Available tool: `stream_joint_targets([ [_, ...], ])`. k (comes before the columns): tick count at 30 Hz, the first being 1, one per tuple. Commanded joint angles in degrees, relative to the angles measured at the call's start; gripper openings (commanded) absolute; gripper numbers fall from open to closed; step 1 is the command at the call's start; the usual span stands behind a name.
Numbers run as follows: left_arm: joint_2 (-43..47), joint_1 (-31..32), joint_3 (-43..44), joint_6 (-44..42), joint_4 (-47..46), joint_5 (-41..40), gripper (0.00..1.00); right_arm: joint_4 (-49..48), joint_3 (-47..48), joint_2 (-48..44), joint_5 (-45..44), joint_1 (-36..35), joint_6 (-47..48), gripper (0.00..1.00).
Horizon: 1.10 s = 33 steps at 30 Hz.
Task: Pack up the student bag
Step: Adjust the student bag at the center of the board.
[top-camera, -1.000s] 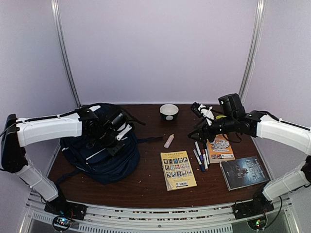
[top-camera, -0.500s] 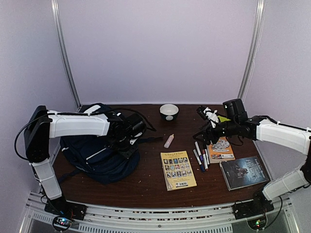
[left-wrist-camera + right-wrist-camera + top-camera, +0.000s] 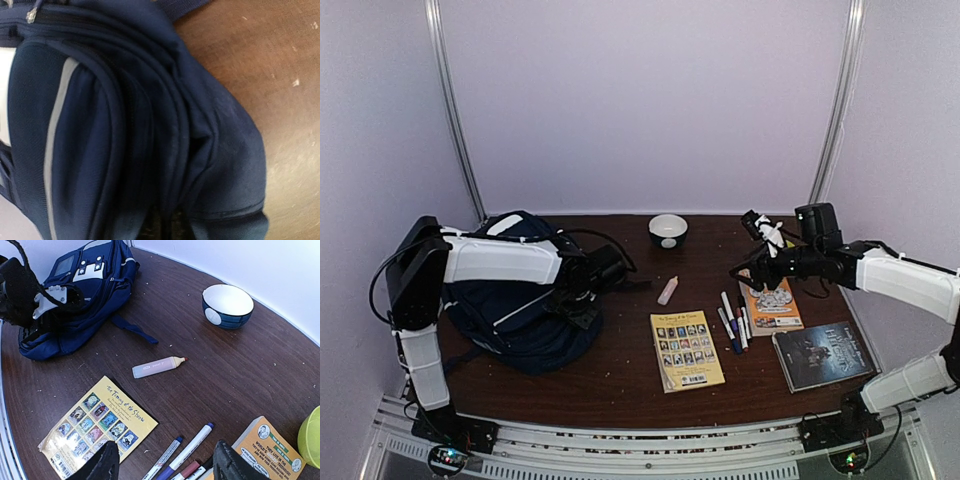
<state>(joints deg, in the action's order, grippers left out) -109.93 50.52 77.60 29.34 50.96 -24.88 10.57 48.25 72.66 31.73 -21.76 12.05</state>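
The student bag (image 3: 515, 315) lies on the left of the table, navy with white stripe trim; the right wrist view shows it (image 3: 105, 275) at the far left. My left gripper (image 3: 604, 273) is at the bag's right edge. In the left wrist view navy fabric (image 3: 100, 150) fills most of the frame, and the gripper (image 3: 170, 229) is shut on a fold of it, with only the dark fingertips showing at the bottom. My right gripper (image 3: 745, 274) hovers open above the pens (image 3: 187, 452), holding nothing (image 3: 165, 466).
A yellow book (image 3: 687, 350), an orange book (image 3: 772, 305) and a dark book (image 3: 823, 355) lie right of the bag. A pale marker (image 3: 667, 290) and a loose bag strap (image 3: 134, 329) lie mid-table. A blue-and-white bowl (image 3: 667, 230) stands at the back. A green object (image 3: 311, 437) sits far right.
My left arm has come down at the bag's right edge, and its jaws have closed on the fabric. My right arm has drawn back to the right, still open.
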Motion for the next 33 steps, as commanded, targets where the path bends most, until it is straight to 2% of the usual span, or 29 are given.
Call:
stream_joint_targets([
  [1, 2.53, -0.58, 1.68, 1.04, 3.08, -5.12, 0.00, -1.55, -1.14, -2.15, 1.26, 0.32, 0.21, 0.64],
  [8, 12.91, 0.40, 4.24, -1.36, 6.24, -4.60, 0.00, 2.54, 2.31, -2.44, 2.83, 0.38, 0.05, 0.63],
  [15, 21.71, 2.86, 2.44, -7.34, 3.79, 4.82, 0.00, 5.88, 4.60, -2.82, 3.66, 0.25, 0.98, 0.61],
  [19, 23.58, 5.62, -1.33, -10.75, 0.01, 11.19, 0.00, 11.83, 6.64, -3.69, 2.23, 0.34, 5.09, 0.58],
  [24, 23.64, 7.35, -5.52, -9.48, -0.47, 14.26, 0.00, 19.67, 7.65, -5.94, -4.18, 1.76, 9.11, 0.58],
  [33, 24.05, 9.74, -10.33, -6.92, -3.72, 21.81, 0.00, 30.27, 8.35, -8.76, -10.60, 11.56, 12.05, 0.57],
])
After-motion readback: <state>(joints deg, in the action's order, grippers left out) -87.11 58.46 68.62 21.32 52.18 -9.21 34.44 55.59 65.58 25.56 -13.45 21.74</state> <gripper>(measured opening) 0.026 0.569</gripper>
